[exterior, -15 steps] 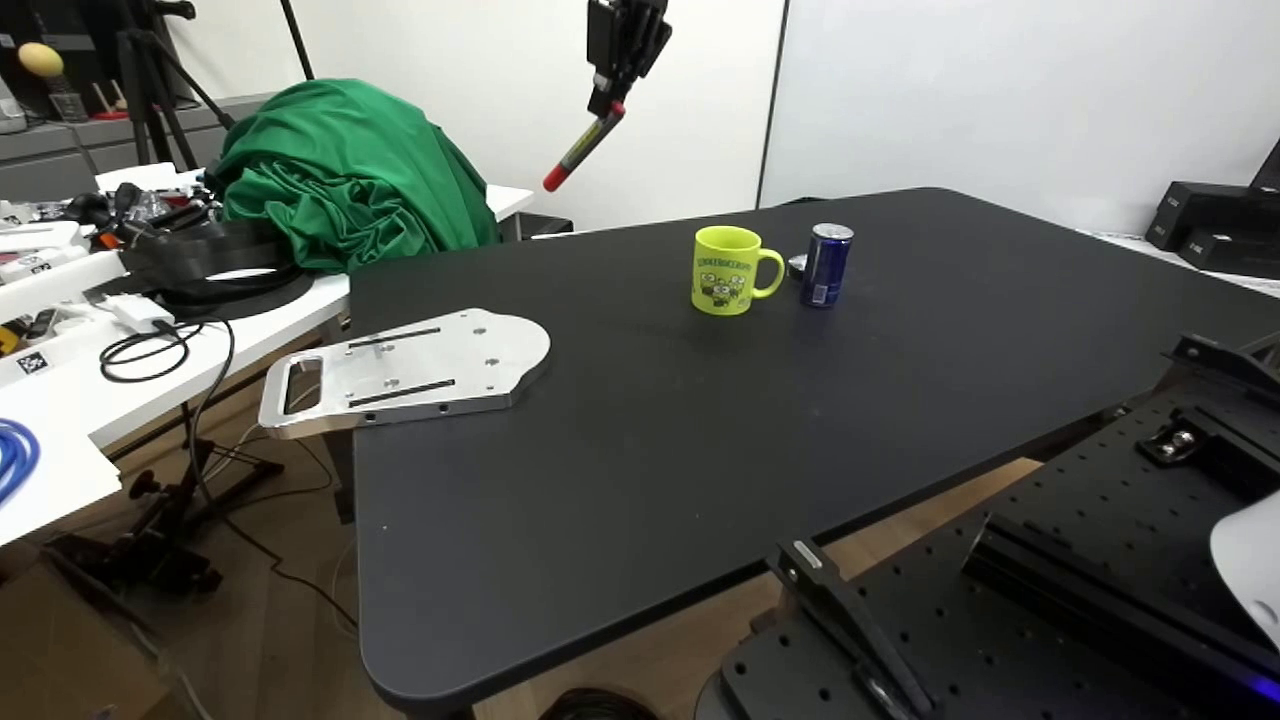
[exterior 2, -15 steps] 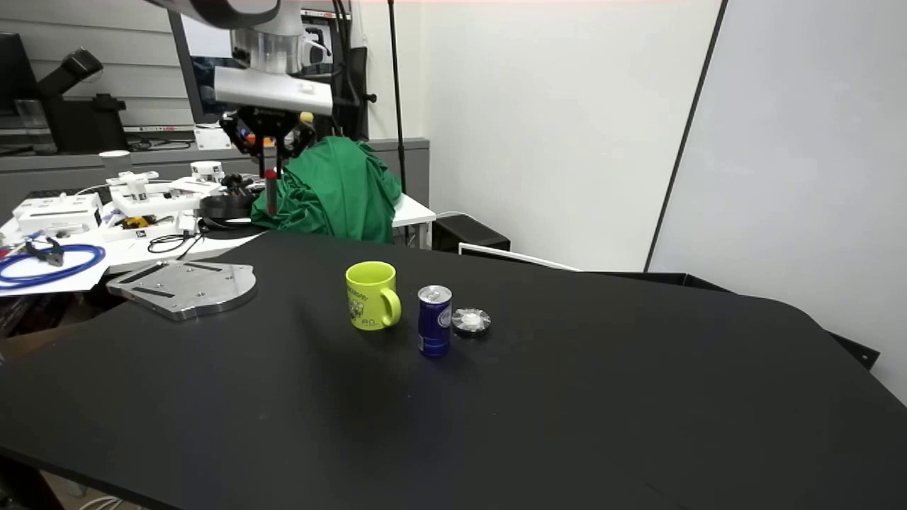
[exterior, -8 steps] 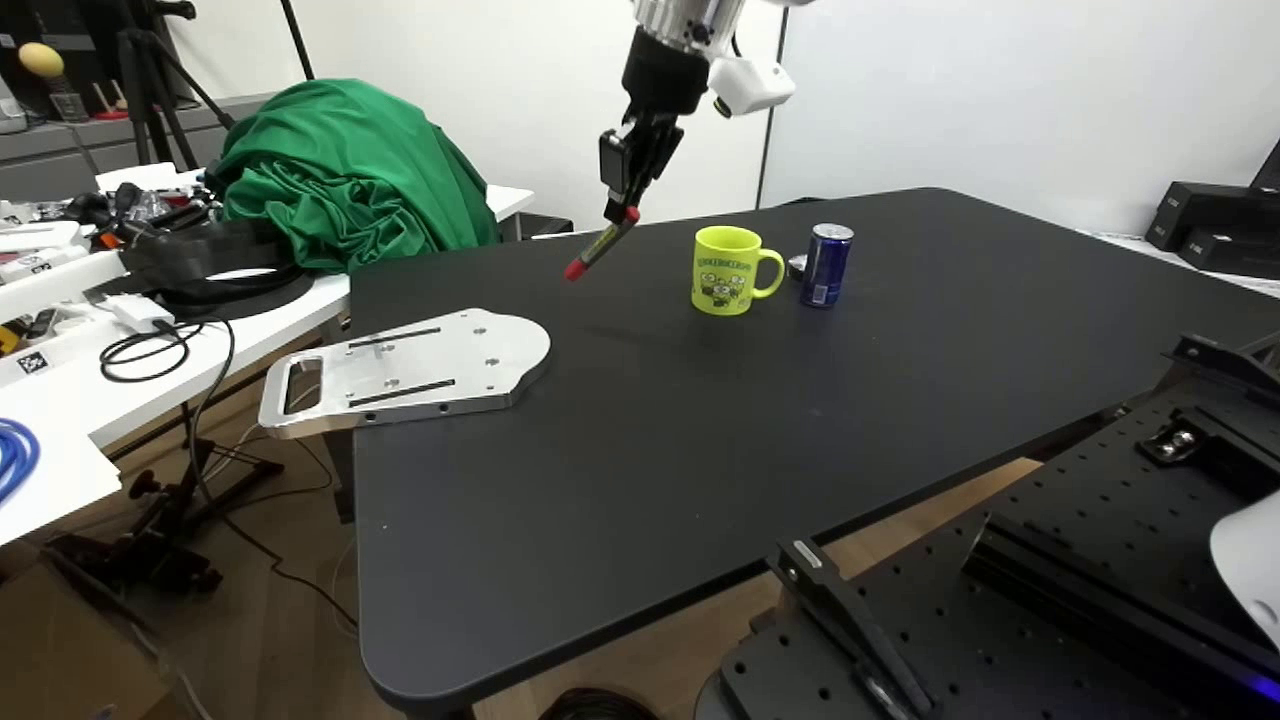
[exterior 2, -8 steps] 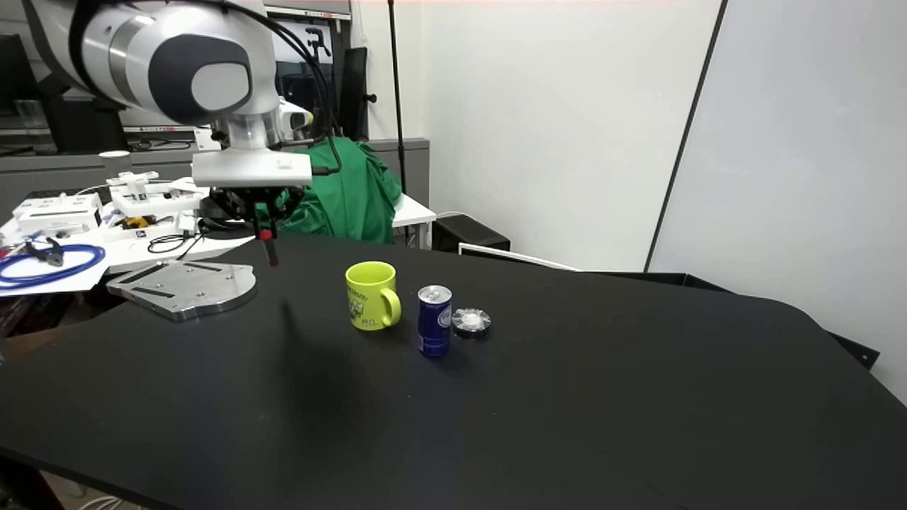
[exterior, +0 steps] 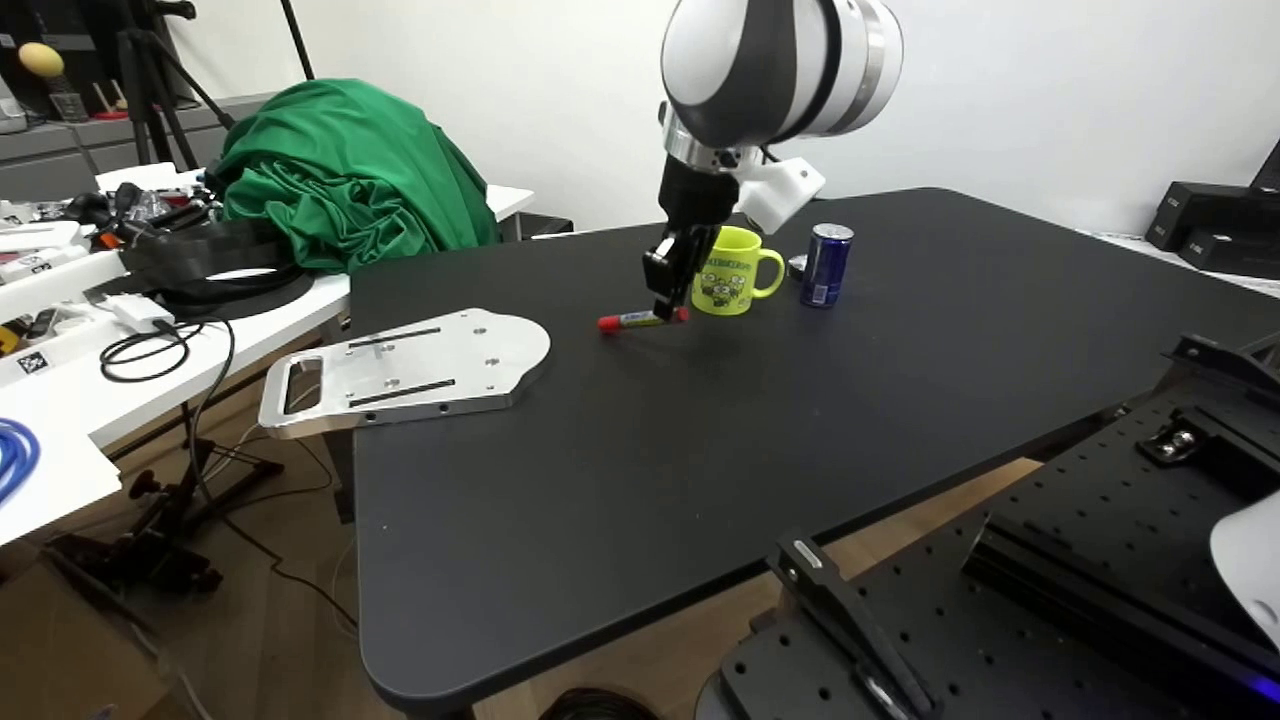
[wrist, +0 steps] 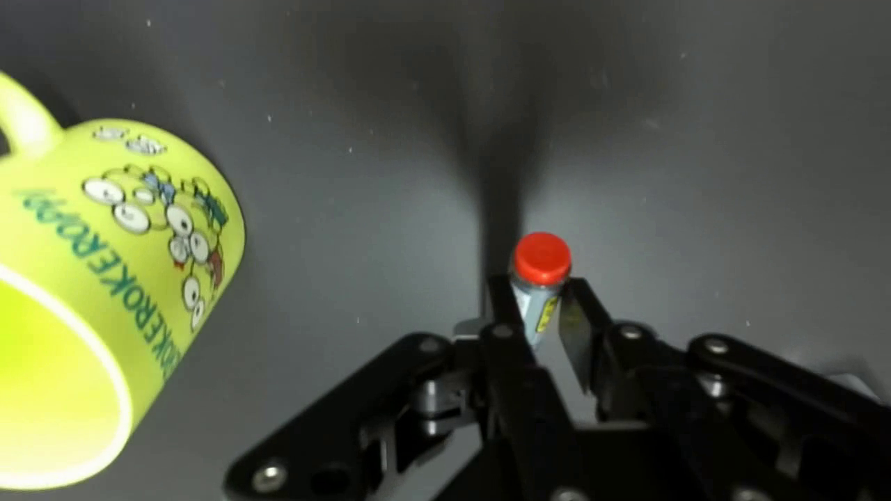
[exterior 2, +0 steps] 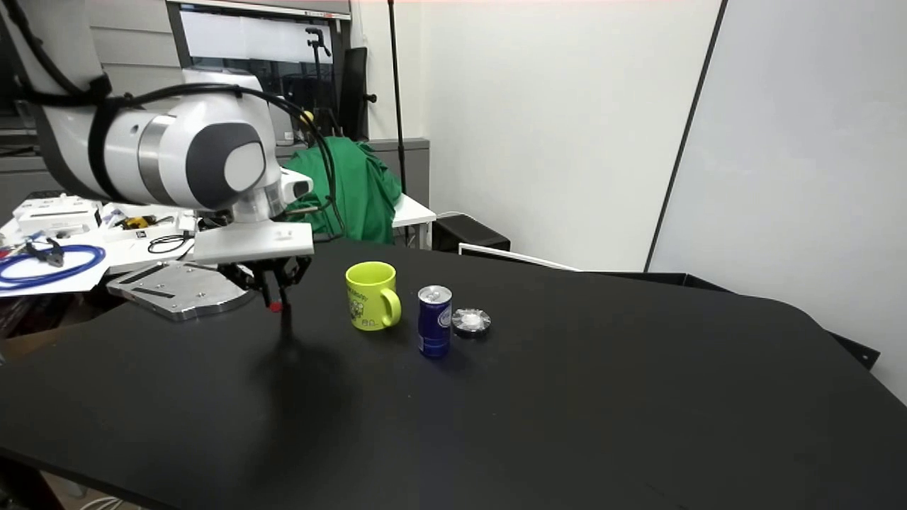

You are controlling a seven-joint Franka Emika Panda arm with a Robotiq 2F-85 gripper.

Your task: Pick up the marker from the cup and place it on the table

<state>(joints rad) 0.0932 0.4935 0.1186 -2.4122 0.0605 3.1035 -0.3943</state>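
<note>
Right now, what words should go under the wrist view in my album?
Red-ended marker between the gripper's fingers, cartoon cup at picture left.

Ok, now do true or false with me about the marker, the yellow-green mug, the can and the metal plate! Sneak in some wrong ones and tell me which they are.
1. The marker is red at both ends. True.

2. The yellow-green mug has its handle on the side toward the blue can. True.

3. The marker is inside the mug. False: it is outside, between the two sides of the pincer.

4. The silver metal plate sticks out past the edge of the black table. True.

5. The can is lying on its side. False: it stands upright.
</note>
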